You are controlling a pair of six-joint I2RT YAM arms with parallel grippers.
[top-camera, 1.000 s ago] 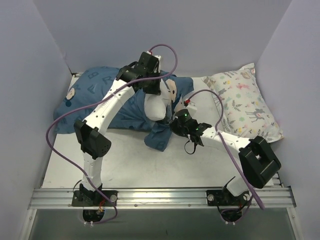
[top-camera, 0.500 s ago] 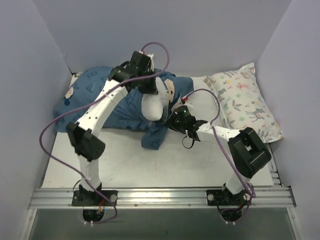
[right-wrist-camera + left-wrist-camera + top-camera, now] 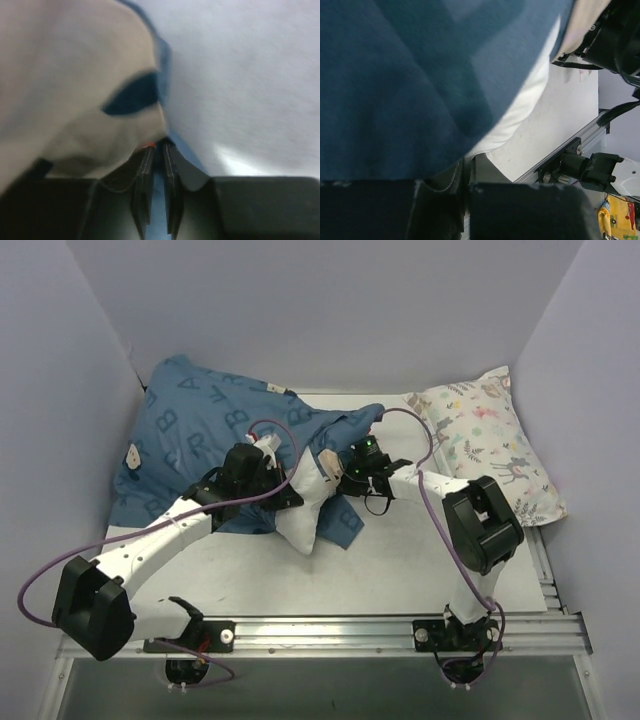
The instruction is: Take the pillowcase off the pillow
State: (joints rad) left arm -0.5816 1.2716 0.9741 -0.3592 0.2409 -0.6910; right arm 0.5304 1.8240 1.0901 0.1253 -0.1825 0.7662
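From above, the pillowcase [image 3: 200,440] lies spread over the left and back of the table [image 3: 420,560], its blue letters facing up. The pillow [image 3: 303,512] pokes out of its near right side as a white corner pointing toward my bases. My left gripper [image 3: 283,492] sits right at the line where blue cloth meets that white corner. My right gripper [image 3: 340,468] reaches in from the other side and touches the cream face patch [image 3: 328,460] on the pillowcase. The floral pillow [image 3: 492,440] lies well apart on the right.

Through my left wrist camera, the pillowcase [image 3: 395,85] fills the upper left and the pillow [image 3: 525,112] bulges from under its edge, with bare table [image 3: 560,130] beyond. My left gripper [image 3: 468,192] has its fingers pressed together where cloth and pillow run down to them. I cannot tell which of the two is caught between them, if either.

Through my right wrist camera, the face patch [image 3: 75,85] swells close and blurred, with one dark mark on it and a rim of the blue pillowcase [image 3: 163,57] beside it. My right gripper [image 3: 157,170] is pinched nearly flat on a fold of that blue cloth just under the patch.
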